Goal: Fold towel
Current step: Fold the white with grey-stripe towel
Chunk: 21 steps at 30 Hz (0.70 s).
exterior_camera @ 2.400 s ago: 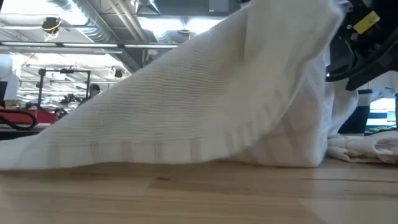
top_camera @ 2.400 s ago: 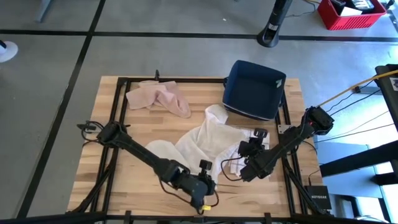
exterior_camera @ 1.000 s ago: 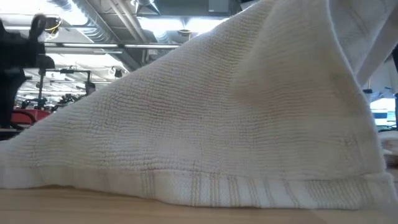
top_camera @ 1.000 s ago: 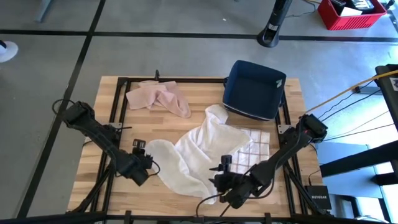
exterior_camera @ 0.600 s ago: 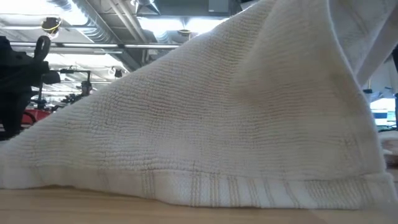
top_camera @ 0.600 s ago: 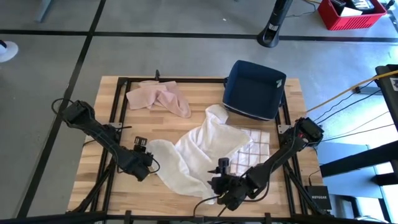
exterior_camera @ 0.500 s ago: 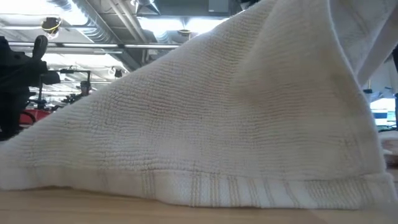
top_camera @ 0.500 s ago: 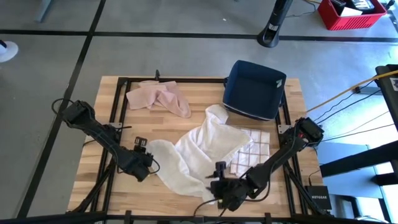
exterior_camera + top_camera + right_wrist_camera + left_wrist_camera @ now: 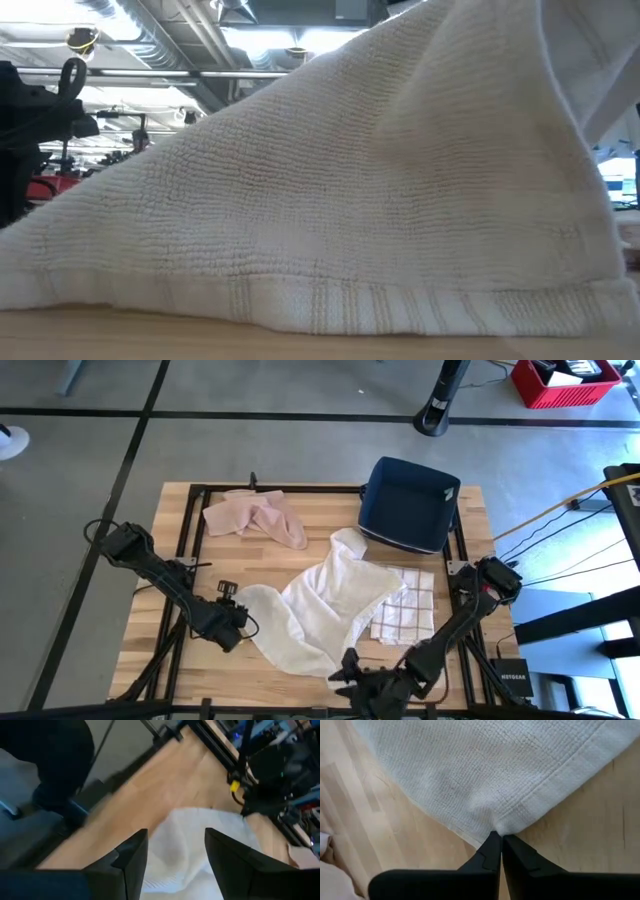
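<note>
Diagonally spread white towel; left hand pinches corner; right hand open.

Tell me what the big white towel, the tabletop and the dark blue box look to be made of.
White towel: woven cotton-like cloth, going by its ribbed weave and flat hemmed border. Tabletop: pale wood planks with visible grain, matte. Dark blue box: looks like rigid plastic with smooth sides, though that is uncertain from above.

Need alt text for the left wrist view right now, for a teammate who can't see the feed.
The left gripper, its fingers closed, pinches the hemmed corner of a white towel that lies flat on the wooden table. The towel fills the upper part of the view.
</note>
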Tool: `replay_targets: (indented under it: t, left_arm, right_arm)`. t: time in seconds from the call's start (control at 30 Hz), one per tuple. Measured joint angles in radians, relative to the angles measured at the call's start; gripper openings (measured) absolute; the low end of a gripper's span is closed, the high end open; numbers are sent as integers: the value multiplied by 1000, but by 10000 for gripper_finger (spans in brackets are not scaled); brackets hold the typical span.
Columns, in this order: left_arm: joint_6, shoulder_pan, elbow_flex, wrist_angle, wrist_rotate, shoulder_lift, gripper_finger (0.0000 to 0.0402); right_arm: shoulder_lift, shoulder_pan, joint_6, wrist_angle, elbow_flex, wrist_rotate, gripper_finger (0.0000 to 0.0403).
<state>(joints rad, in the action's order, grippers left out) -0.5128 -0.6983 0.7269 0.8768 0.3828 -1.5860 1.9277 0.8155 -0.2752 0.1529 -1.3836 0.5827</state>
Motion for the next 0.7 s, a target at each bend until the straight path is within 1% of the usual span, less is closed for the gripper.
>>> replay_targets:
  t: [0.13,0.2,0.27,0.43,0.6,0.7]
  left_arm:
    - [-3,1,0,-1,1,0,8]
    - [-6,1,0,-1,2,0,7]
    - [-8,1,0,-1,3,0,3]
    - [-10,1,0,-1,4,0,6]
    - [-8,1,-1,-3,17,-1,2]
    - [-8,1,-1,-7,24,-2,4]
  right_arm:
    - [61,10,-42,5,-52,-34,198]
    - [104,10,-81,29,-82,-34,198]
    - [141,10,-127,87,-116,-15,198]
    - [200,10,-223,210,-186,98,198]
    - [204,-2,-222,381,-195,120,197]
    - [204,-16,-219,366,-195,134,187]
